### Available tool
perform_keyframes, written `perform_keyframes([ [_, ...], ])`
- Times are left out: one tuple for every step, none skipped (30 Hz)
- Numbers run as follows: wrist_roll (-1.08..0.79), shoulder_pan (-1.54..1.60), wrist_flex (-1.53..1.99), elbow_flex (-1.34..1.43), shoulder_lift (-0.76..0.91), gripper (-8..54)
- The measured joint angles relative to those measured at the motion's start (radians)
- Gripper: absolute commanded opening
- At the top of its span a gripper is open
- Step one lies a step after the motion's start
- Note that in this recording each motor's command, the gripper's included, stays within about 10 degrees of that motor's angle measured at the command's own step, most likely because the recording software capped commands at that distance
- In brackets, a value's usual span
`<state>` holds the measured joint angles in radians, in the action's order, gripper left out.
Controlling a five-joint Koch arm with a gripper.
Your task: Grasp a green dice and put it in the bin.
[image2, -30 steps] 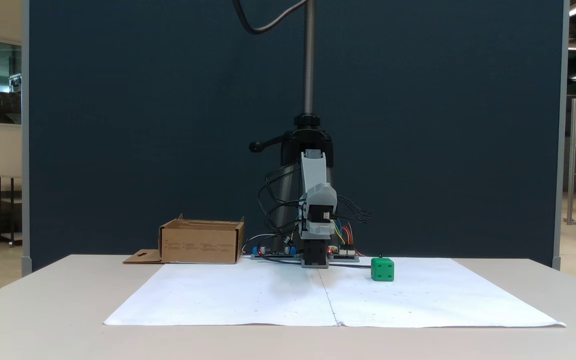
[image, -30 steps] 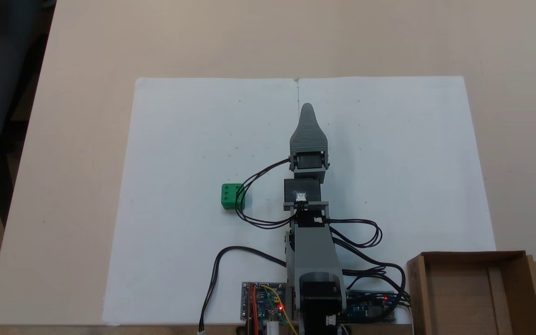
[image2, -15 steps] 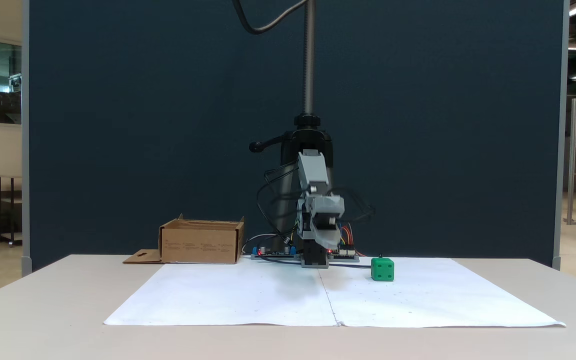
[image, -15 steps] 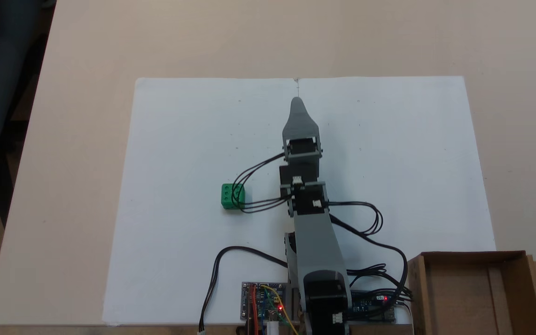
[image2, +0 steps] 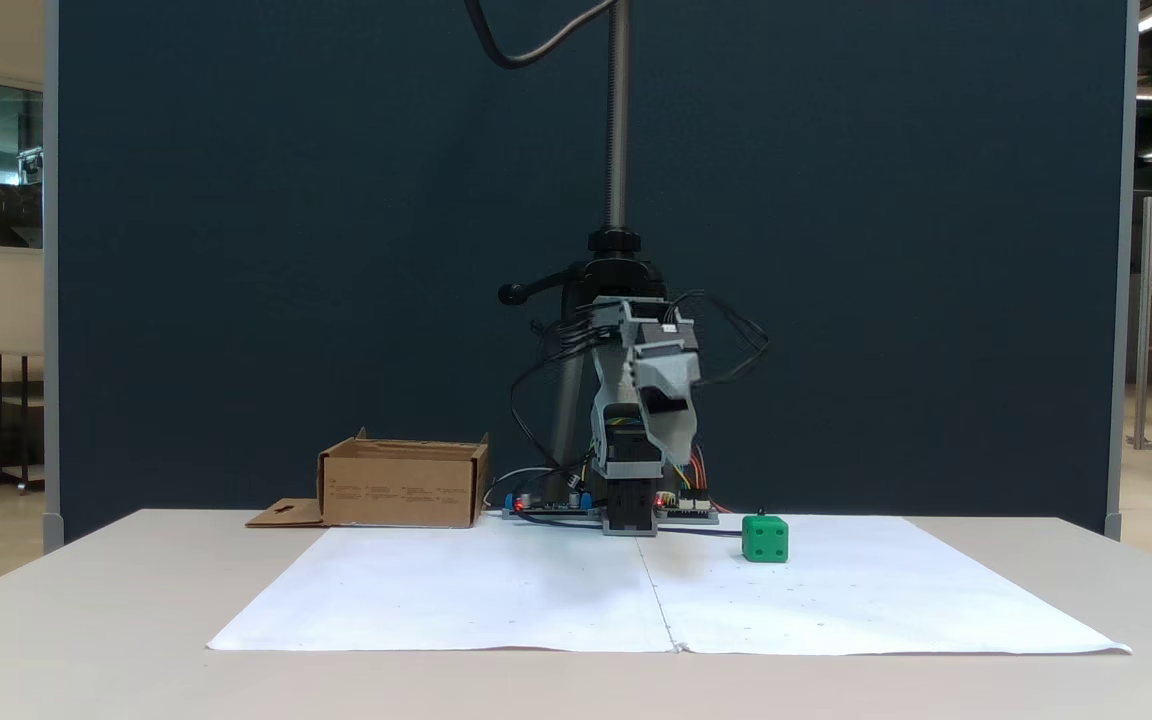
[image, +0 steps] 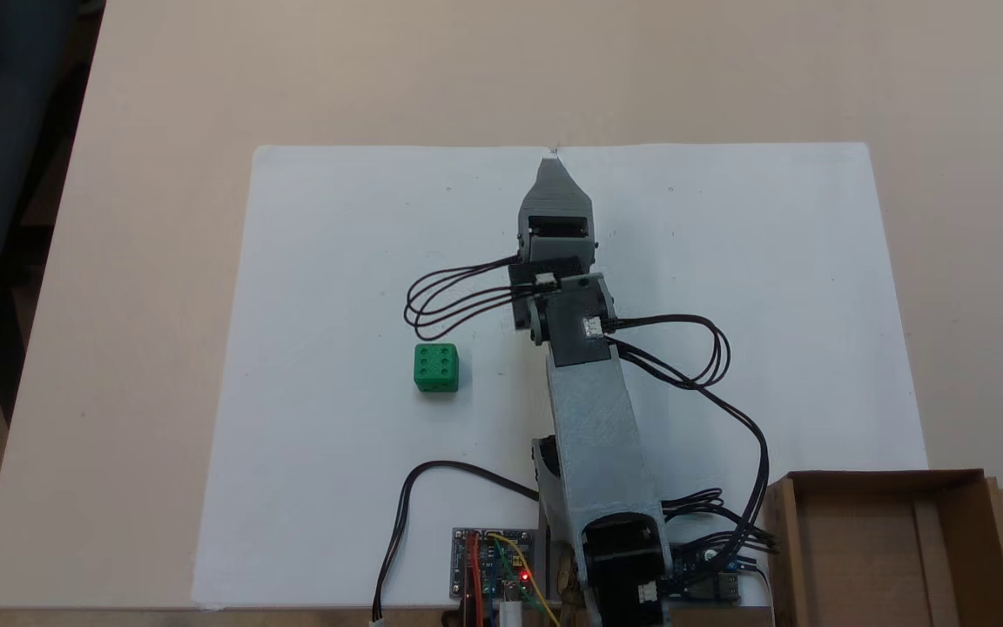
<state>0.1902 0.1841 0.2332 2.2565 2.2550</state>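
Green dice (image: 436, 367) alone on white paper (image: 336, 261), arm's gripper (image: 553, 165) raised at dice's one o'clock; fingers' state unclear; box (image: 885, 549) at four o'clock.

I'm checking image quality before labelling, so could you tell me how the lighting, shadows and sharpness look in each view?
In the fixed view from above, light is even and soft, the green dice is sharp with only a faint shadow, and the bin is cut off by the frame edge. In the fixed view from the front, the dark backdrop contrasts strongly, the gripper looks slightly soft, and a diffuse shadow lies on the white paper.
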Motion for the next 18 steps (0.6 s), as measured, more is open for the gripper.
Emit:
perform_keyframes([
  [0.005, 0.002, 0.028, 0.0, 0.0, 44.1],
  [0.014, 0.023, 0.08, 0.0, 0.0, 44.1],
  [0.029, 0.048, 0.133, 0.0, 0.0, 44.1],
  [0.048, 0.072, 0.184, 0.0, 0.0, 44.1],
  [0.064, 0.104, 0.235, 0.0, 0.0, 44.1],
  [0.084, 0.114, 0.29, -0.003, 0.0, 43.9],
  [0.107, 0.129, 0.341, -0.006, 0.0, 43.9],
  [0.127, 0.146, 0.388, -0.008, 0.0, 43.9],
  [0.146, 0.163, 0.439, -0.014, 0.0, 43.9],
  [0.163, 0.173, 0.483, -0.023, 0.0, 43.9],
  [0.179, 0.179, 0.526, -0.034, 0.0, 43.9],
  [0.196, 0.192, 0.56, -0.037, 0.0, 43.9],
  [0.212, 0.196, 0.586, -0.037, 0.0, 43.9],
  [0.227, 0.209, 0.603, -0.04, 0.0, 43.7],
  [0.258, 0.229, 0.626, -0.058, 0.0, 43.3],
  [0.27, 0.235, 0.63, -0.069, 0.0, 43.3],
  [0.285, 0.261, 0.635, -0.074, 0.0, 43.3],
  [0.305, 0.285, 0.635, -0.075, 0.0, 43.3],
])
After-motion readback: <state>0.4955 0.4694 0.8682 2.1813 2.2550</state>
